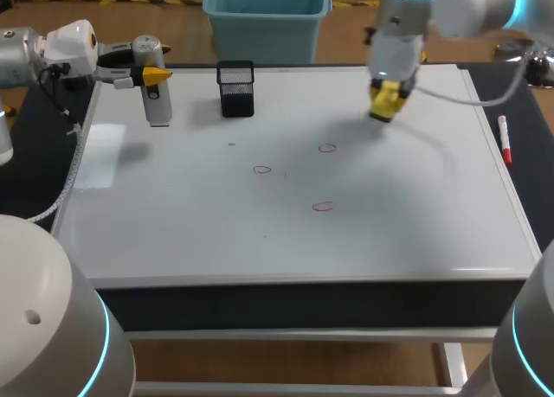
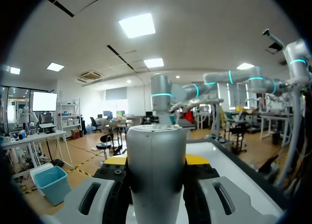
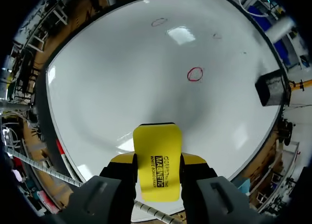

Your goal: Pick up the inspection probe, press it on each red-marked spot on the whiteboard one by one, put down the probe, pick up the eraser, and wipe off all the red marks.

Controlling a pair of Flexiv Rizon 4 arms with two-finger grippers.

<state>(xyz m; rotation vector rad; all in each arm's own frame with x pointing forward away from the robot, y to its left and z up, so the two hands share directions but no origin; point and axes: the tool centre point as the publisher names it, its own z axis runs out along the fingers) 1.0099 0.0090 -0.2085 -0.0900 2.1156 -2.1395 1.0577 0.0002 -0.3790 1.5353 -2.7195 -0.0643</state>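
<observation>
Table [image 1: 530, 181] holds whiteboard [image 1: 173, 233], marker [image 1: 505, 140]; mesh cup [image 1: 235, 89] on whiteboard

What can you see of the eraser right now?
The eraser is a flat yellow block with a rounded end and black print on its face. The right gripper is shut on its two sides, holding it over the far part of the whiteboard, seemingly clear of the surface, short of the nearest red circle.

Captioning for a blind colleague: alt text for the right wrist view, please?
The right gripper holds a yellow eraser between its fingers over the whiteboard. A red circle lies ahead, a fainter red mark farther on, and a black mesh holder off to one side.
</observation>
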